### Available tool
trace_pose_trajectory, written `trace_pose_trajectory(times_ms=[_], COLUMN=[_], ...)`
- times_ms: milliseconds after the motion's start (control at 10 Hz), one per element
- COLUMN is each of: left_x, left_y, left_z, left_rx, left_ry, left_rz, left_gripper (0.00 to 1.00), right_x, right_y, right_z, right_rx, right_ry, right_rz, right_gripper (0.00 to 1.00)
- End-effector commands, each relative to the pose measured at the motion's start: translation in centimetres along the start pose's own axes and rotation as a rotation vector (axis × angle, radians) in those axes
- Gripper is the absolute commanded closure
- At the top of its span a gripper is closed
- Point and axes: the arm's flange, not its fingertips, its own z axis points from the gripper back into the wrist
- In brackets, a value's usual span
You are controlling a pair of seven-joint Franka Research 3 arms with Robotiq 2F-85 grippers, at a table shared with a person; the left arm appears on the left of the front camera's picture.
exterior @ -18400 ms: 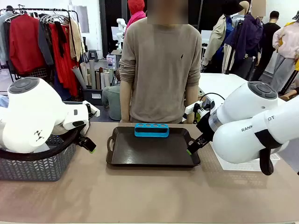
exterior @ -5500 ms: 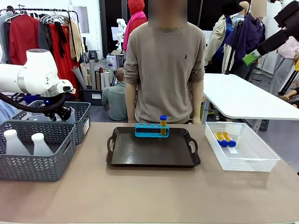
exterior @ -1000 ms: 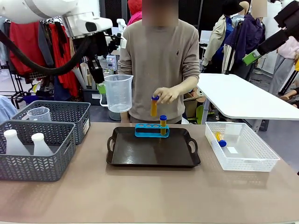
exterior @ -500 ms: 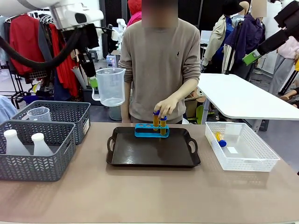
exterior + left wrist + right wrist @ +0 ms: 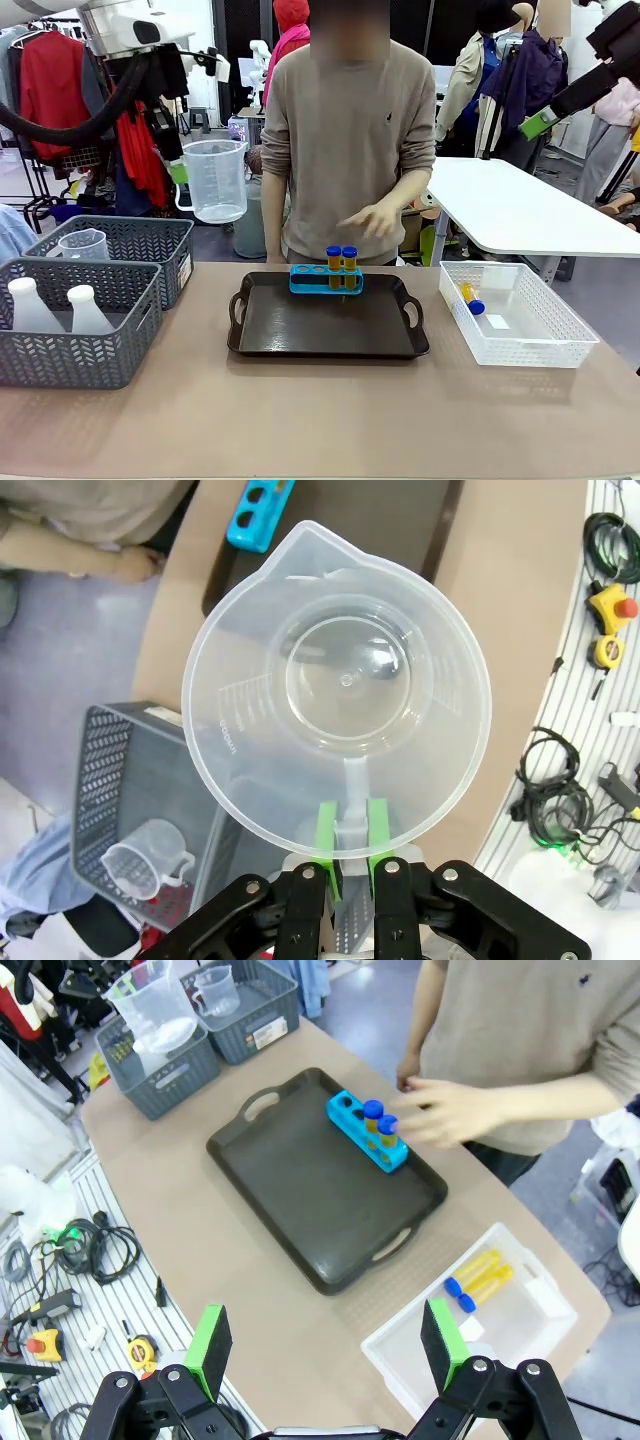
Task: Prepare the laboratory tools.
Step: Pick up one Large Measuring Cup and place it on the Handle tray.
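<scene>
Biggest worry: The big beaker [image 5: 214, 180] hangs high in the air and is held only by its thin handle. If the grip slips, or the arm swings fast, I think it could twist, tip or drop.
Second worry: The person's hand [image 5: 368, 218] floats just above the blue rack [image 5: 326, 281]. If the beaker comes down to the tray [image 5: 330, 340] right now, it could bump that hand or knock the tubes over.
Third worry: The beaker looks light and tall. Set down crooked, or on the tray's raised edge, it may fall on its side.
Left arm: It is lifted high on the left side, above the far grey basket [image 5: 170, 262]. Its wrist points down, so its camera looks right into the beaker's open mouth.
Left tool [image 5: 347, 840]: Closed tight on the beaker's handle, with one green pad on each side. The beaker hangs upright.
Right arm: It is raised high on the right side, well away from the bench [image 5: 320, 420], and looks down on it.
Right tool [image 5: 327, 1345]: Wide open, with nothing in it.
Tubes in rack [image 5: 341, 264]: Two stand side by side in the rack, at the far edge of the tray.
Tubes in basket [image 5: 480, 1278]: Two lie flat in the white mesh basket [image 5: 560, 335], right of the tray.
White flasks [image 5: 58, 308]: Two stand in the near grey basket [image 5: 90, 362].
Small beaker [image 5: 84, 244]: It sits in the far grey basket.
</scene>
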Motion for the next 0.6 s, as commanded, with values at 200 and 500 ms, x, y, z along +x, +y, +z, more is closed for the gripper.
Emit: trace_pose_trajectory(times_ms=[200, 500], left_x=[-2.4, -1.2], left_y=[0.5, 0.6], left_z=[1.2, 1.0], left_rx=[0.073, 0.027], left_ry=[-0.017, -0.009], left_rz=[0.036, 0.024], left_gripper=[1.00, 1.00], right_x=[0.2, 0.2], right_y=[0.1, 0.1], right_z=[0.1, 0.1], right_rx=[0.005, 0.005], right_ry=[-0.007, -0.007], right_rz=[-0.008, -0.008], right_gripper=[0.00, 0.00])
